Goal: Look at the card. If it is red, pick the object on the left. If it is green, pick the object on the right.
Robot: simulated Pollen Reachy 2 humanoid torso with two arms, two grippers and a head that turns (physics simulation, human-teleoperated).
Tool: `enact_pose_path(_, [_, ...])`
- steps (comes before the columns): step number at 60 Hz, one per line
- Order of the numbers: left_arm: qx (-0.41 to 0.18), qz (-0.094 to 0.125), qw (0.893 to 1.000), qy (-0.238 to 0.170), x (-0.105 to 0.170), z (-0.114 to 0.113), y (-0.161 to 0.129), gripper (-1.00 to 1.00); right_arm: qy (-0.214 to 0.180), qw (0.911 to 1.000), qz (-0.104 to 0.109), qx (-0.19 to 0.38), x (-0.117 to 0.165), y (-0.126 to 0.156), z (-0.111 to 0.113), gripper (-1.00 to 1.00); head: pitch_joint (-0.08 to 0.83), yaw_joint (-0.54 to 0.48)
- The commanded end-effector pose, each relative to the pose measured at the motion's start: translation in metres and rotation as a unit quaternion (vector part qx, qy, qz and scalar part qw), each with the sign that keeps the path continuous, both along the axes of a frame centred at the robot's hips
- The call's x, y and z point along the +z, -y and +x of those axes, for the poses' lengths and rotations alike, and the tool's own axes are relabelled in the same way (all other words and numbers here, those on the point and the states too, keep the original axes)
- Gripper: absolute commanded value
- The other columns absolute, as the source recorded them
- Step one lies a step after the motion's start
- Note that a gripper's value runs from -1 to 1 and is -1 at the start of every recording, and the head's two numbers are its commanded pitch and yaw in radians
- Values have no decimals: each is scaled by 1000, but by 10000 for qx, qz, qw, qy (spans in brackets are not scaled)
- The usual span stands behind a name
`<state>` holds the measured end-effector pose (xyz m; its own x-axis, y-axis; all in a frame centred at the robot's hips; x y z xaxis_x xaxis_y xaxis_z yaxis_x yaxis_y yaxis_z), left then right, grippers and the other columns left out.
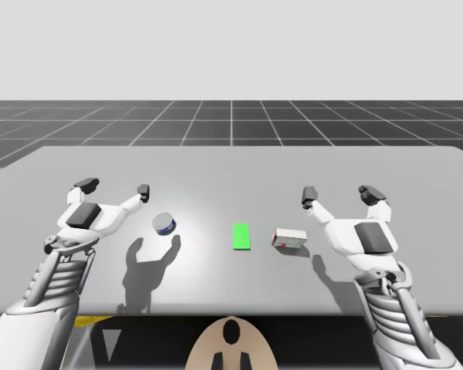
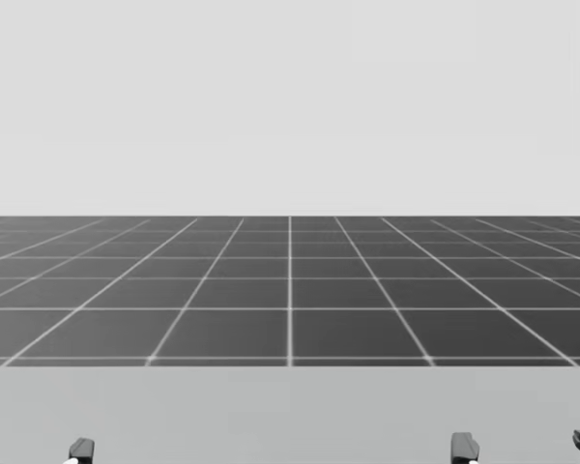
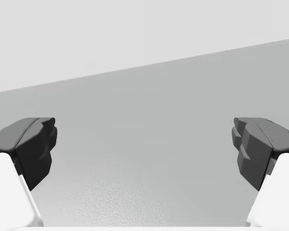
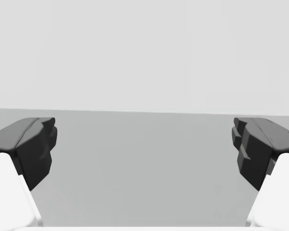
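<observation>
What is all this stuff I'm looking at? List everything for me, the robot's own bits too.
card: one, green, flat at the table's middle.
can: one, blue, round, left of the card.
box: one, white and red, just right of the card.
table: one, grey, under everything.
floor: one, dark with a pale grid, beyond the table.
left gripper: one, white with dark fingers, open, over the table left of the can.
right gripper: one, same colours, open, right of the box.
</observation>
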<state>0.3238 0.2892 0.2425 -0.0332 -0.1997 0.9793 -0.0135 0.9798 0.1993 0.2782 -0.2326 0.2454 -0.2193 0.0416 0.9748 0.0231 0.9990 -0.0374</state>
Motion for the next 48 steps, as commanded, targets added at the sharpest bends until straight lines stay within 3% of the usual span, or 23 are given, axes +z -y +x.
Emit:
enact_pose_path(1, [-2,18,10000,10,0,0,0,-1000,-103,9998,132,56,-2,-3,-3,-1000,18,-1])
enact_pose_path(8, [10,22,10000,23,0,0,0,-1000,-14,10000,-1,62,0,-7,-3,-1000,75,3])
enact_pose_path(31, [30,48,10000,27,-2,0,0,-1000,-69,10000,5,57,-2,-6,-2,-1000,443,3])
enact_pose_path(48, [30,46,10000,38,-1,1,-2,-1000,-95,9999,-7,43,-3,-6,-1,-1000,634,-20])
